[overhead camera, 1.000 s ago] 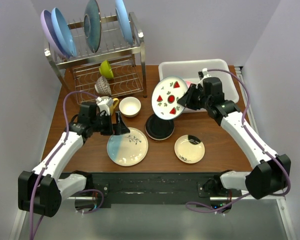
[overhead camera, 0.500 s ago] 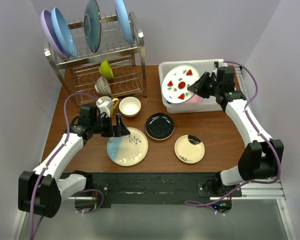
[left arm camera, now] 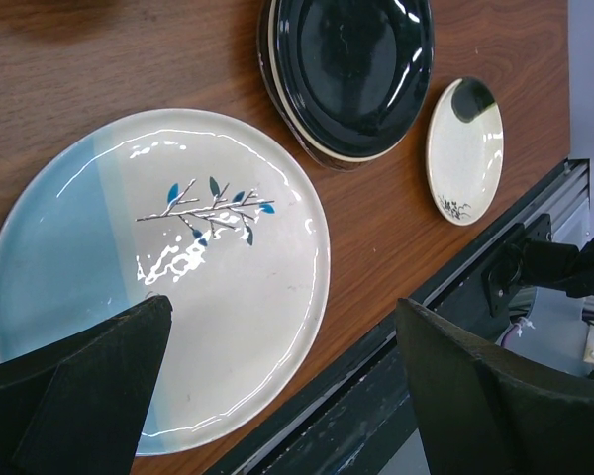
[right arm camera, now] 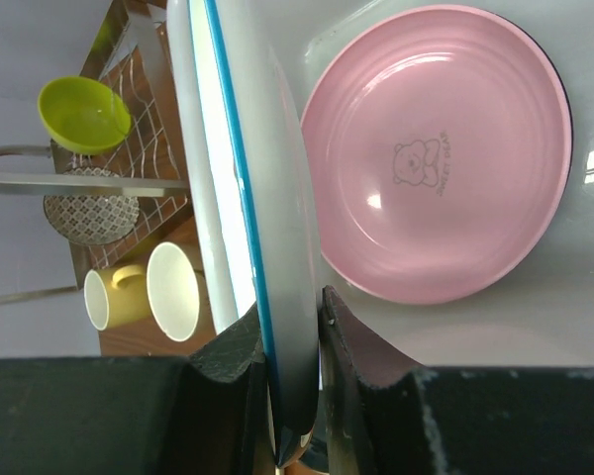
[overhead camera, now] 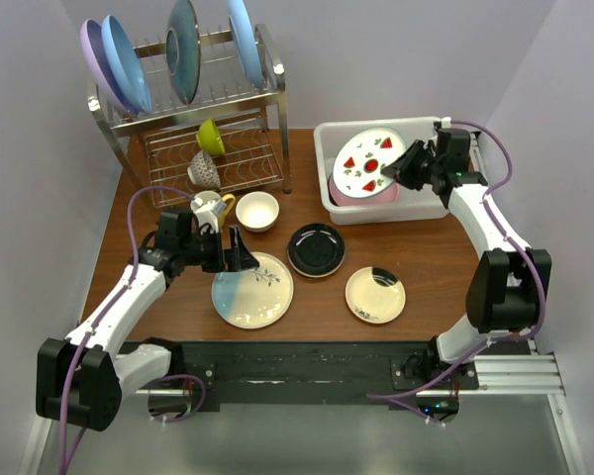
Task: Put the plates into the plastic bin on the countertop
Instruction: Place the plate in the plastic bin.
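1. we read this as a robotics lab w/ a mock kitchen set up on a bench, not a real home.
2. lab cues: robot arms point(overhead camera: 119, 307) bolted to a black base plate point(overhead camera: 297, 368) on an aluminium rail point(overhead camera: 520, 368), loose purple cables point(overhead camera: 134, 213), plain wall panels point(overhead camera: 376, 59) boxing it in.
3. kitchen props: wood-grain countertop point(overhead camera: 317, 312), steel dish rack point(overhead camera: 218, 148) w/ big plates point(overhead camera: 129, 64) & bowls point(overhead camera: 210, 137).

Top camera looks down over the whole tabletop point(overhead camera: 320, 309); wrist cameras sit close, sharing its teal-and-cream plate point(left arm camera: 158, 277) and pink plate point(right arm camera: 436, 148)
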Motion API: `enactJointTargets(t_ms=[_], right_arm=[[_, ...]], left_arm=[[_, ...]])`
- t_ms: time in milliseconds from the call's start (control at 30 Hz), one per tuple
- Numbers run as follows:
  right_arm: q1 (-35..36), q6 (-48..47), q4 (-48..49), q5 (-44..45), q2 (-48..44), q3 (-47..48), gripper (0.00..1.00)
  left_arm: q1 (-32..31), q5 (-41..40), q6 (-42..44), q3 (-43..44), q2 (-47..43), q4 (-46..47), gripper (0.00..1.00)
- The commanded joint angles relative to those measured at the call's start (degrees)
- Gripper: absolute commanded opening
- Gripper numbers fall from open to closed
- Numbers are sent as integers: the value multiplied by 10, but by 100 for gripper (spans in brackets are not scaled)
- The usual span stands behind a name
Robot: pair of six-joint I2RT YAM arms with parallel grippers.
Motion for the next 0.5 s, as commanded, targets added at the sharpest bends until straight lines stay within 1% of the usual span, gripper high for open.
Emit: enactJointTargets(t_ms=[0,467], right_arm=[[-4,11,82,-35,-2,48,0],[-9,8,107,-55,49,34,0]], left_arm=[[5,20,-6,-3,-3,26,100],[5,32,-8,-5,1,31,100]])
